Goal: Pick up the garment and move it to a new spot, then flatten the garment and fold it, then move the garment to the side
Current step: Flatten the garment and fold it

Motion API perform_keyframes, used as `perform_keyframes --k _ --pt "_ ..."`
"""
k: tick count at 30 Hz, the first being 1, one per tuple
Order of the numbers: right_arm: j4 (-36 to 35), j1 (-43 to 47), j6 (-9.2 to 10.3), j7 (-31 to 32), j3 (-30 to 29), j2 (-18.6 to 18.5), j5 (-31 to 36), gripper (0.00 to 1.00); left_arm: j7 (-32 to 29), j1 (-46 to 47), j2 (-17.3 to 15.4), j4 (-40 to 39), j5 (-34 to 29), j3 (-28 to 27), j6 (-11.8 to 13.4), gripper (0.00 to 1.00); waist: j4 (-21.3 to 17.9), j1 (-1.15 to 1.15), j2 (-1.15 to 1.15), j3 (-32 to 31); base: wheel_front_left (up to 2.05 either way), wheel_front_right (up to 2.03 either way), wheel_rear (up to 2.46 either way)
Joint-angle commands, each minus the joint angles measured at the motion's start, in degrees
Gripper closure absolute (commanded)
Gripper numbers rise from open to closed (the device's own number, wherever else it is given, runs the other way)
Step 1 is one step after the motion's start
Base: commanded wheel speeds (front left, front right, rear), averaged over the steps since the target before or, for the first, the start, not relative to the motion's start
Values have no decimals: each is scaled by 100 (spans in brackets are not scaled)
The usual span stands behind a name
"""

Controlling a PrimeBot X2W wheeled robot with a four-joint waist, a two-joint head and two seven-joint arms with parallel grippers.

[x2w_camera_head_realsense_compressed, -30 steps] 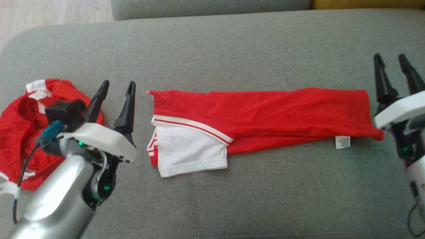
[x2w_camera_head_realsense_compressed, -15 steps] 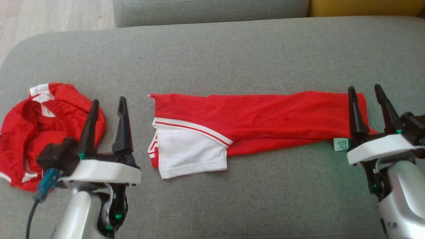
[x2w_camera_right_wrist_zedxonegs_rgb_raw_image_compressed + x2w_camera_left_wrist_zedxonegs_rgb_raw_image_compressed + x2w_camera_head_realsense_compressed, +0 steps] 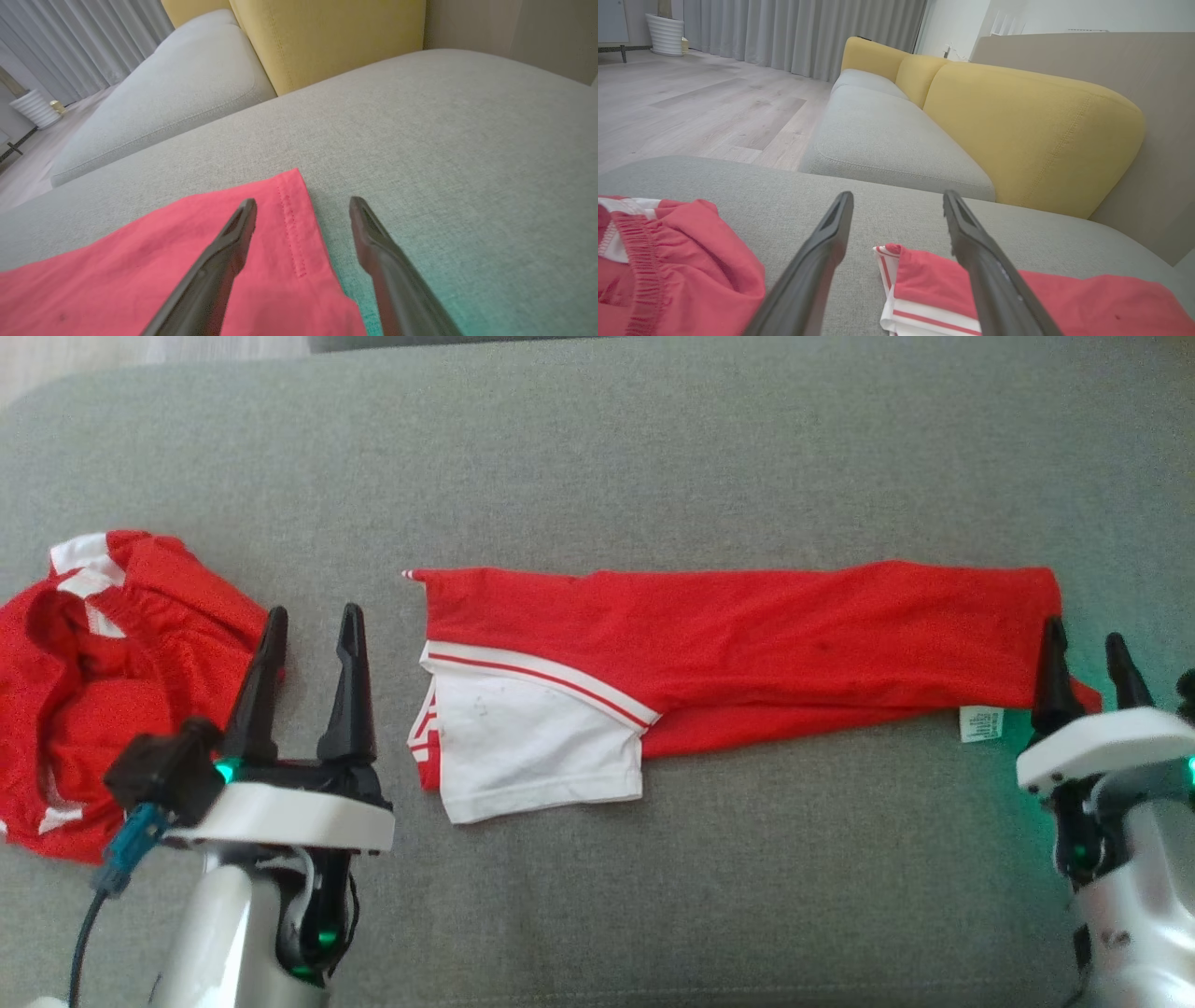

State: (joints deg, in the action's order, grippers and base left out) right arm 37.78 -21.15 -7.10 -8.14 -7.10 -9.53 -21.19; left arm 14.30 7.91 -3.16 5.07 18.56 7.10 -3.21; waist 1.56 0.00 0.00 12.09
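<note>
Across mid-frame, the folded red garment (image 3: 747, 635) is lying flat on the grey cushion (image 3: 653, 457). At lower left, the left gripper (image 3: 314, 611) is hovering empty, fingers apart; at right, the right gripper (image 3: 1085, 630) is standing spread astride the garment's edge.

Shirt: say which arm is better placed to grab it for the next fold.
Right, probably. The right gripper is open with its fingers astride the hem of the shirt; the left gripper sits over the gap between it and the shorts.
</note>
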Motion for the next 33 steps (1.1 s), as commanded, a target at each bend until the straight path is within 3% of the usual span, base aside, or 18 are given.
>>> perform_keyframes --k 1,14,15,16,25,29,33 --pt "-57 -299 -39 55 41 10 2 0 69 285 -27 -166 10 -226 -47 0 18 0 0 88 0 0 0" --pt "842 -817 -39 875 95 66 -61 0 70 487 26 -56 -50 -426 -206 0 65 0 0 362 0 0 0" --pt "845 -821 -39 962 161 90 -151 62 70 493 26 -50 -46 -422 -202 0 64 0 0 361 0 0 0" --pt "838 -817 -39 1026 215 86 -229 100 70 497 26 -45 -43 -420 -195 0 60 0 0 358 0 0 0" --pt "1056 -798 -39 834 -48 -317 -140 100 70 491 27 -18 -60 -446 -164 0 7 0 0 250 0 0 0" --pt "1395 -938 -39 489 -638 -644 345 100 70 467 27 -1 -71 -453 -164 0 -13 0 0 170 0 0 0" --pt "1759 -1144 -39 31 -1576 -981 1264 100 70 425 28 17 -65 -426 -155 0 -17 0 0 74 0 0 0"
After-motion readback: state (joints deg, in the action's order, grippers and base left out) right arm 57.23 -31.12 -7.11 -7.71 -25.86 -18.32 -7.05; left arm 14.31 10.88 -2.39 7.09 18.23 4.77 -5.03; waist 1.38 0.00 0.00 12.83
